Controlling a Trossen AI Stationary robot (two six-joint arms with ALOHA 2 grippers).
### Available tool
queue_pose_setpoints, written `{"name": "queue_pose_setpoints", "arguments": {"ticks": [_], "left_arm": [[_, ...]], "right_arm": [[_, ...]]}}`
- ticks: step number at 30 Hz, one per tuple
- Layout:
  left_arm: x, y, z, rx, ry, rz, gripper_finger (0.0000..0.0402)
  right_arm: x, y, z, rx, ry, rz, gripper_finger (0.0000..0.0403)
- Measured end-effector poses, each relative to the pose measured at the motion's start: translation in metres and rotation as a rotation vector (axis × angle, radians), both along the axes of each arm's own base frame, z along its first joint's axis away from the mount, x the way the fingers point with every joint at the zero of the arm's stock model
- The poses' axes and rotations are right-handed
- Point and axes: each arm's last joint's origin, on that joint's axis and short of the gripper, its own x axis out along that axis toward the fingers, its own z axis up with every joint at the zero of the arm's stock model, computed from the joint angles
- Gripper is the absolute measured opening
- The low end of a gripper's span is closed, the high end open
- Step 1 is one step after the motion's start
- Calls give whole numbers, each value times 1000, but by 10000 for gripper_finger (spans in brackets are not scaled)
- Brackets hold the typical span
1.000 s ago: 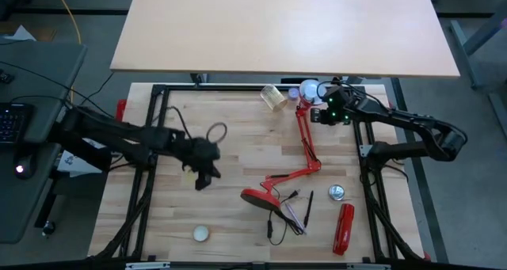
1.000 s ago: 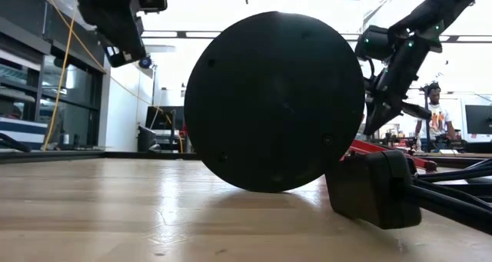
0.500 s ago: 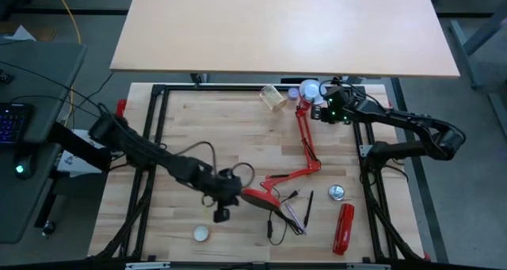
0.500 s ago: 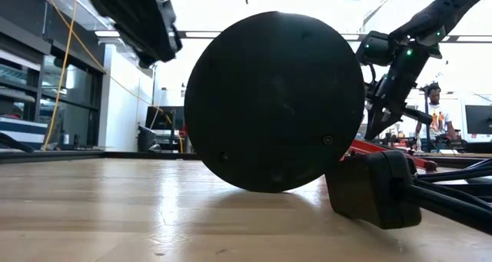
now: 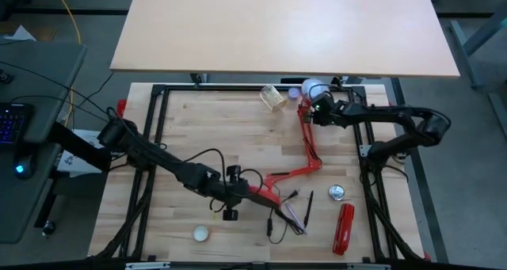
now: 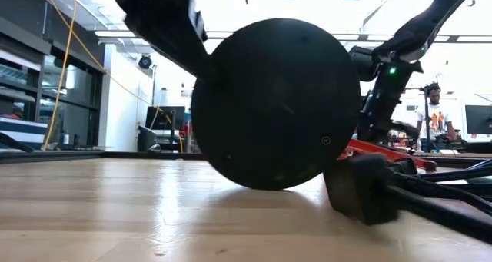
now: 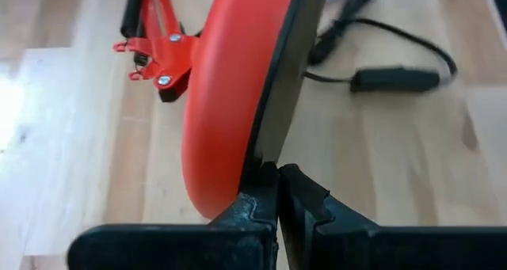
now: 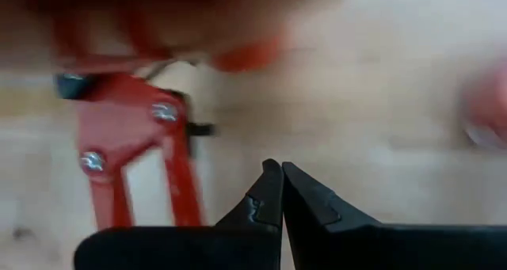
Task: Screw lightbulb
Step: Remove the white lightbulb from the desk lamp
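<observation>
From above, the left arm reaches diagonally across the wooden table (image 5: 190,135), its left gripper (image 5: 230,192) low at the near middle, right against the red lamp's base (image 5: 255,192). The right arm bends in from the far right edge, its right gripper (image 5: 310,112) at the lamp's upper arm (image 5: 304,139), just beside the shade. The lightbulb (image 5: 314,89) shows as a white round shape at the far edge, in or at the lamp's shade; which, I cannot tell. A cream ball (image 5: 202,233) lies near the front edge, well apart from both arms. A red tool (image 5: 344,226), a small round tin (image 5: 337,192) and a woven cup (image 5: 274,98) sit along the right and far sides; the left half of the boards is open but for the ball and the left arm.

At table level, the lamp base's dark underside (image 6: 277,112) stands on edge and fills the middle, with the left arm coming down behind it and the right arm farther back on the right.

The left wrist view shows the left gripper (image 7: 277,192) with its fingers pressed together, tips touching the rim of the red base (image 7: 230,104), with an inline switch (image 7: 392,79) lying on the wood beyond.

The right wrist view shows the right gripper (image 8: 279,189) pinched together on nothing, beside the red hinge bracket (image 8: 119,127).
</observation>
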Motion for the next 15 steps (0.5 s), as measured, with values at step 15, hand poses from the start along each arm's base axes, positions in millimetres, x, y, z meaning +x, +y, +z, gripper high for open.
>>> {"name": "queue_pose_setpoints", "arguments": {"ticks": [15], "left_arm": [[17,15,-35,-26,28,236,0]], "right_arm": [[25,-17,-25,-76,-88,97,0]]}}
